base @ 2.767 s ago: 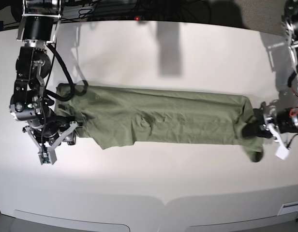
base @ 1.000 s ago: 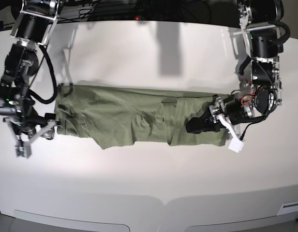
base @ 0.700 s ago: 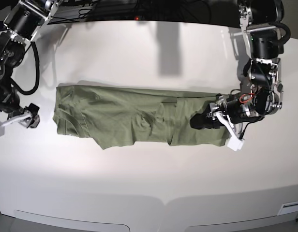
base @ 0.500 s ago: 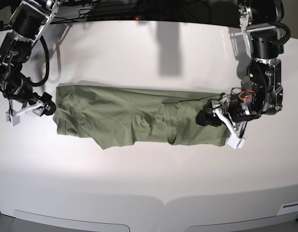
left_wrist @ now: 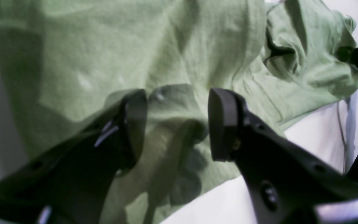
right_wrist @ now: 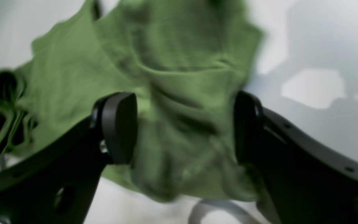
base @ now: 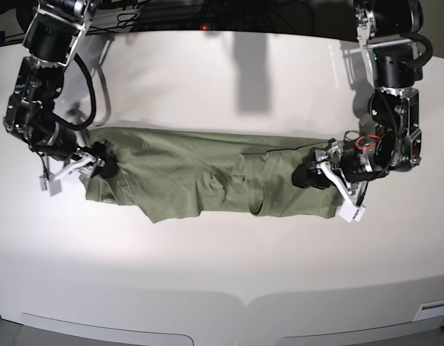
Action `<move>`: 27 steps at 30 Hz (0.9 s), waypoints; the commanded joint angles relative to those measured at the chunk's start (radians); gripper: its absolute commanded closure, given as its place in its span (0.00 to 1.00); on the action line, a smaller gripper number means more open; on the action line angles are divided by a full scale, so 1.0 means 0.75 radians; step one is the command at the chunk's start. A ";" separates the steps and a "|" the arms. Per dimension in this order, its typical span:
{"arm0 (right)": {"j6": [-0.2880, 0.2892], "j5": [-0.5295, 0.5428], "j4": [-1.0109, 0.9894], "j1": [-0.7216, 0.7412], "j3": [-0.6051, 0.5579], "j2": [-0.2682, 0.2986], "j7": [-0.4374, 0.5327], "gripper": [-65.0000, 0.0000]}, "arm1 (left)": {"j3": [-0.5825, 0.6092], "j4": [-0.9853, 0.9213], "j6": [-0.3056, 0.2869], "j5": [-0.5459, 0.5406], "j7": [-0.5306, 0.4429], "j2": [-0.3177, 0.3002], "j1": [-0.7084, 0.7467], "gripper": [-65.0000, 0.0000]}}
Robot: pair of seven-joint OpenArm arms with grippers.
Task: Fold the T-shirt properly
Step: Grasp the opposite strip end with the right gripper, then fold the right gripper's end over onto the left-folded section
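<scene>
The sage-green T-shirt [base: 200,176] lies as a long wrinkled band across the white table [base: 222,274], its right end folded back over the middle. My left gripper [base: 324,191] hangs over that folded right end; in the left wrist view the left gripper [left_wrist: 179,124] is open, its dark fingers [left_wrist: 224,124] apart above the T-shirt [left_wrist: 135,56]. My right gripper [base: 76,171] is at the shirt's left end. In the blurred right wrist view the right gripper [right_wrist: 183,127] stands wide open above the T-shirt [right_wrist: 172,62], nothing between its fingers [right_wrist: 120,127].
Both arm columns rise from the table's back corners, the right arm [base: 42,79] on the view's left and the left arm [base: 395,65] on its right. Dark cables [base: 171,14] run along the back edge. Bare white table lies in front of the shirt.
The right gripper swung in from the bare table at the left to the shirt's left end and opened wider. The left gripper moved inward and down over the folded flap.
</scene>
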 commanded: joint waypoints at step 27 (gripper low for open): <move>0.086 0.249 0.016 0.388 -0.145 -0.282 -0.199 1.00 | -0.004 0.025 -0.010 -0.020 -0.072 0.004 -0.014 0.52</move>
